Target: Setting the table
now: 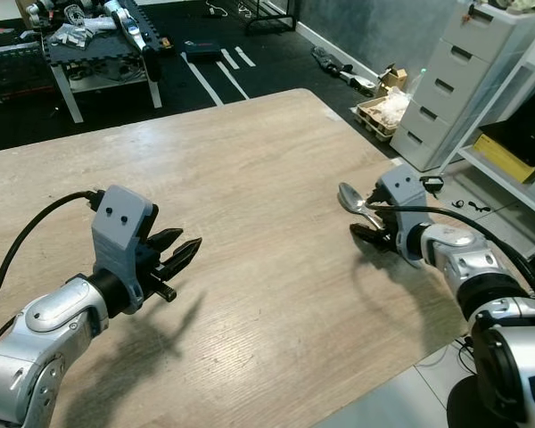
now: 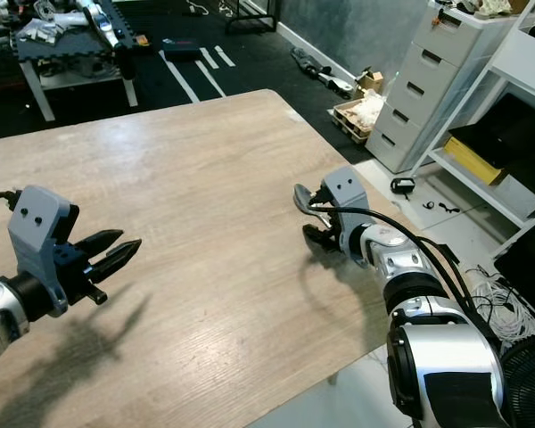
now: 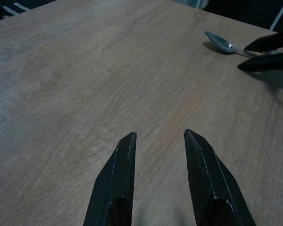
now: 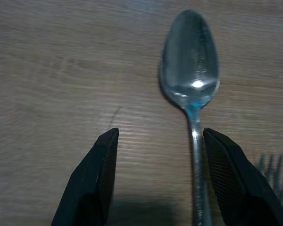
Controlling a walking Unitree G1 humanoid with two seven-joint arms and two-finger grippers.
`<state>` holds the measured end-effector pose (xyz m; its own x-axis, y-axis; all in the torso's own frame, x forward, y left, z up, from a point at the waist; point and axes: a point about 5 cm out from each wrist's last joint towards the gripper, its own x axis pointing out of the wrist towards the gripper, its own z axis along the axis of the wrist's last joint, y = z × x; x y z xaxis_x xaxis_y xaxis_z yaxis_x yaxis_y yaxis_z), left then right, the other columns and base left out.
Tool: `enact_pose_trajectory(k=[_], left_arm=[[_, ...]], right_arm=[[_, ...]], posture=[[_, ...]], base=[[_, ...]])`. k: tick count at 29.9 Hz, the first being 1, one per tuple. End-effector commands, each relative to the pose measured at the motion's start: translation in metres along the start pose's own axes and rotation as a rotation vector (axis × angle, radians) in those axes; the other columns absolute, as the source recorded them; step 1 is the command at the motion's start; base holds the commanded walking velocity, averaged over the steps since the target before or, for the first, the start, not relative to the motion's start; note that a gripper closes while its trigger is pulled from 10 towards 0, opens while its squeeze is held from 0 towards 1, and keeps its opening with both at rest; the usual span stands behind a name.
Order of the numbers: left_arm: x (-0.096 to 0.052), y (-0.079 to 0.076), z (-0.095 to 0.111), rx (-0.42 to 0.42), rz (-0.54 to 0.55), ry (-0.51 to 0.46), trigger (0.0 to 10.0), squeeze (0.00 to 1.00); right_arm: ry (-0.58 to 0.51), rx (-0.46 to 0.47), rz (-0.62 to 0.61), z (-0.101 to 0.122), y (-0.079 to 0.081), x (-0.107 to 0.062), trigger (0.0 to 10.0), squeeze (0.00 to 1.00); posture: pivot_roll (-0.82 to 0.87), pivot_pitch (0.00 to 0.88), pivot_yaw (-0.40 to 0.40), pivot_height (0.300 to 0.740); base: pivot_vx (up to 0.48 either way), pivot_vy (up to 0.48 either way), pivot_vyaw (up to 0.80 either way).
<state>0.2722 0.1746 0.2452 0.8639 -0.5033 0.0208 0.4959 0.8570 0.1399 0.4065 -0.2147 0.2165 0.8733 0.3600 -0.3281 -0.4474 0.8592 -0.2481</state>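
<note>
1. A pale, wood-grain rectangular table top [image 1: 250, 187] is seen from above; both silver arms are held over it.
2. A shiny silver metal spoon [image 4: 191, 75] is seen lying flat on the table near its right edge, bowl facing up and handle pointing toward the right arm.
3. The right gripper [image 4: 158, 141] is held low over the spoon handle. Its two black fingers are spread apart; nothing is clamped. The handle is seen just inside one finger [image 4: 231, 174], and whether the two touch cannot be told.
4. What appear to be fork tines [image 4: 273, 165] are noted faintly at the edge of the right wrist view, beside the spoon handle; too dim for more.
5. The left gripper [image 3: 158, 136] is held above bare table well apart from the spoon, fingers parted, nothing between them.
6. Beyond the table, a dark floor with white tape lines [image 1: 218, 76], a low rack cluttered with equipment [image 1: 98, 40] and a grey drawer cabinet [image 1: 464, 80] are noted.
</note>
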Motion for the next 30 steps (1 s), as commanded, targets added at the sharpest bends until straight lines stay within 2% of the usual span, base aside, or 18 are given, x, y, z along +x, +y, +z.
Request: enact_pose_trajectory(k=[1,4,5,7,8,9,11,12,13,15,20,24,25,26,27,28,29,30], left_arm=[[-0.001,-0.001,-0.003,-0.014,0.002,0.008,10.0,0.00],[-0.001,-0.001,-0.003,-0.016,0.004,0.007,10.0,0.00],[-0.001,0.000,-0.003,-0.019,0.009,0.006,10.0,0.00],[0.000,0.000,-0.003,-0.020,0.011,0.006,10.0,0.00],[0.000,0.000,-0.003,-0.021,0.012,0.005,10.0,0.00],[0.000,0.000,-0.003,-0.021,0.014,0.005,10.0,0.00],[0.000,0.000,-0.003,-0.022,0.016,0.004,10.0,0.00],[0.000,0.000,-0.003,-0.022,0.017,0.004,10.0,0.00],[0.001,0.000,-0.003,-0.022,0.018,0.005,10.0,0.00],[0.001,0.000,-0.004,-0.022,0.019,0.005,10.0,0.00],[0.001,0.000,-0.004,-0.023,0.020,0.005,10.0,0.00],[0.003,-0.001,-0.005,-0.025,0.021,0.004,10.0,0.00],[0.003,-0.001,-0.005,-0.025,0.021,0.004,10.0,0.00],[0.004,-0.001,-0.005,-0.026,0.021,0.003,10.0,0.00],[0.004,-0.002,-0.006,-0.029,0.024,0.001,10.0,0.00],[0.004,-0.002,-0.006,-0.029,0.024,0.001,10.0,0.00],[0.005,-0.002,-0.006,-0.035,0.031,-0.001,10.0,0.00],[0.005,-0.002,-0.006,-0.035,0.031,-0.001,10.0,0.00]], right_arm=[[0.239,0.035,0.097,-0.054,0.021,0.004,10.0,0.00],[0.245,0.034,0.110,-0.055,0.023,0.004,10.0,0.00],[0.251,0.027,0.134,-0.055,0.025,0.005,3.3,0.00],[0.253,0.025,0.144,-0.055,0.026,0.005,3.3,0.00],[0.248,0.023,0.155,-0.054,0.028,0.007,0.0,0.00],[0.220,0.053,0.166,-0.050,0.030,0.008,0.5,0.00],[0.187,0.090,0.177,-0.045,0.032,0.010,0.5,0.00],[0.174,0.099,0.190,-0.043,0.033,0.010,2.2,0.00],[0.163,0.101,0.227,-0.041,0.038,0.012,0.0,0.00],[0.164,0.093,0.290,-0.043,0.047,0.015,0.0,0.00],[0.161,0.111,0.359,-0.049,0.060,0.018,0.0,0.00],[0.191,0.162,0.453,-0.067,0.079,0.019,0.0,0.00],[0.191,0.162,0.453,-0.067,0.079,0.019,0.0,0.00],[0.189,0.194,0.477,-0.073,0.084,0.019,0.0,0.00],[0.133,0.292,0.483,-0.070,0.086,0.020,0.0,0.00],[0.133,0.292,0.483,-0.070,0.086,0.020,0.0,0.00],[0.047,0.409,0.472,-0.062,0.084,0.021,0.0,0.00],[0.047,0.409,0.472,-0.062,0.084,0.021,0.0,0.00]], posture=[[0.22,0.230,0.052,0.740],[0.22,0.230,0.052,0.740],[0.22,0.227,0.051,0.740],[0.22,0.227,0.051,0.740],[0.22,0.225,0.050,0.740],[0.22,0.225,0.050,0.740],[0.22,0.225,0.050,0.740],[0.22,0.224,0.050,0.740],[0.21,0.224,0.049,0.740],[0.21,0.224,0.049,0.740],[0.21,0.221,0.047,0.740],[0.20,0.215,0.044,0.740],[0.20,0.215,0.044,0.740],[0.20,0.215,0.042,0.740],[0.20,0.213,0.042,0.740],[0.20,0.213,0.042,0.740],[0.20,0.213,0.041,0.740],[0.20,0.213,0.041,0.740]], base=[[0.000,0.000,0.00],[0.000,0.000,0.00],[0.000,0.000,0.00],[0.000,0.000,0.00],[0.000,0.000,0.00],[0.000,0.000,0.00],[0.000,0.000,0.00],[0.000,0.000,0.00],[0.000,0.000,0.00],[0.000,0.000,0.00],[0.000,0.000,0.00],[0.000,0.000,0.00],[0.000,0.000,0.00],[0.000,0.000,0.00],[0.000,0.000,0.00],[0.000,0.000,0.00],[0.000,0.000,0.00],[0.000,0.000,0.00]])
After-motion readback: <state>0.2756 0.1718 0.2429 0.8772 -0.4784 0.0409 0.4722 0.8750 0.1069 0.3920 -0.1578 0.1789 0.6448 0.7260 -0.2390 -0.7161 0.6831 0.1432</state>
